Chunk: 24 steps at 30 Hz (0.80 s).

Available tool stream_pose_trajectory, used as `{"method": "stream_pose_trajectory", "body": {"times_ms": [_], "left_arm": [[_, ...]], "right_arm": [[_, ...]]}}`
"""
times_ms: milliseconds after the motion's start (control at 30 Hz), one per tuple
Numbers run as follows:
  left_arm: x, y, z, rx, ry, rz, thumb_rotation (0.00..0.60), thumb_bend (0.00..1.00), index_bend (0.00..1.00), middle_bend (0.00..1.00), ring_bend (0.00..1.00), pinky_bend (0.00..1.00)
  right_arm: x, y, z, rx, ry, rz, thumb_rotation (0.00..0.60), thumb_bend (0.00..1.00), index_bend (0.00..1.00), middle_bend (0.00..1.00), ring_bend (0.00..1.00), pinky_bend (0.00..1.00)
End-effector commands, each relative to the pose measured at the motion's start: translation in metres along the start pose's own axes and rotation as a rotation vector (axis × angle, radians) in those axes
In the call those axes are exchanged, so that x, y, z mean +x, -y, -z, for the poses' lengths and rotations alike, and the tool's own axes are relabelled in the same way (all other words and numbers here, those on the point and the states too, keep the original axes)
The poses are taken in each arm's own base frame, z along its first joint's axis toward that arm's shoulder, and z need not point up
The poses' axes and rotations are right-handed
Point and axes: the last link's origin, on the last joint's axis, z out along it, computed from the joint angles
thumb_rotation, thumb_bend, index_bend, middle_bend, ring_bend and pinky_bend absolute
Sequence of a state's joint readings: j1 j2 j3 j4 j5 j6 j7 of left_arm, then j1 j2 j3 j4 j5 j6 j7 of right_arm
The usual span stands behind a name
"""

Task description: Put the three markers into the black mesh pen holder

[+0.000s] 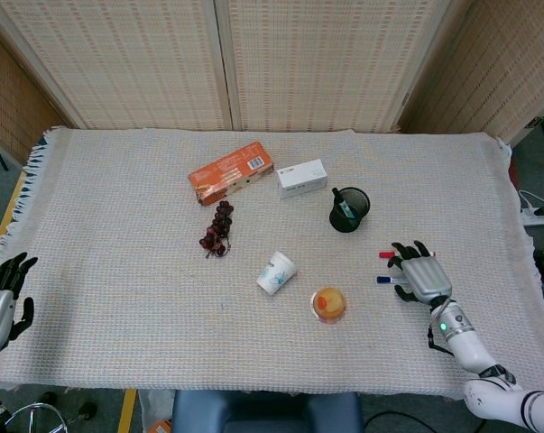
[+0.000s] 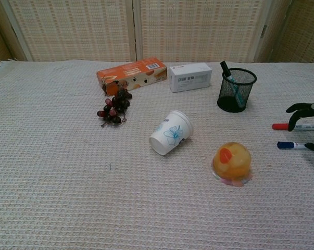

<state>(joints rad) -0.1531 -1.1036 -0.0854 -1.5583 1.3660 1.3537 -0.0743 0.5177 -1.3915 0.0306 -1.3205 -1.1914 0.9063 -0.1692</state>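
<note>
Right hand (image 1: 422, 275) spread, nothing held, poised over red marker (image 2: 294, 126) and blue marker (image 2: 292, 145) near table's right edge. One marker (image 2: 230, 80) (dark cap) already lodged in black mesh pen holder (image 2: 236, 90); two left. Left hand (image 1: 1, 302) unclenched, idle at front-left corner.

The right hand (image 1: 421, 275) covers most of the red marker (image 2: 289, 126) and blue marker (image 2: 292, 145).
</note>
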Motion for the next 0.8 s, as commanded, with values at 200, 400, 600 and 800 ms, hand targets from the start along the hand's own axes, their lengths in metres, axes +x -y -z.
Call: {"method": "stream_pose_trajectory", "body": {"times_ms": [200,400,600,800], "left_arm": [[0.001,0.001,0.0,0.003,-0.003,0.005,0.6,0.6,0.1,0.0,0.0,0.1],[0.001,0.002,0.0,0.003,0.0,0.004,0.6,0.6,0.1,0.0,0.0,0.1],[0.0,0.001,0.0,0.003,0.001,0.003,0.6,0.6,0.1,0.0,0.0,0.1],[0.001,0.002,0.0,0.009,0.0,0.004,0.6,0.6,0.1,0.0,0.0,0.1]], "right_arm": [[-0.005,0.011,-0.011,0.016,0.029,0.021,0.6,0.33,0.36,0.06,0.12,0.0],[-0.008,0.008,-0.012,-0.003,0.036,0.038,0.6,0.33,0.37,0.06,0.12,0.0],[-0.009,0.006,-0.014,-0.013,0.049,0.052,0.6,0.37,0.41,0.06,0.12,0.0],[-0.009,0.007,-0.018,-0.013,0.054,0.054,0.6,0.38,0.43,0.06,0.12,0.0]]}}
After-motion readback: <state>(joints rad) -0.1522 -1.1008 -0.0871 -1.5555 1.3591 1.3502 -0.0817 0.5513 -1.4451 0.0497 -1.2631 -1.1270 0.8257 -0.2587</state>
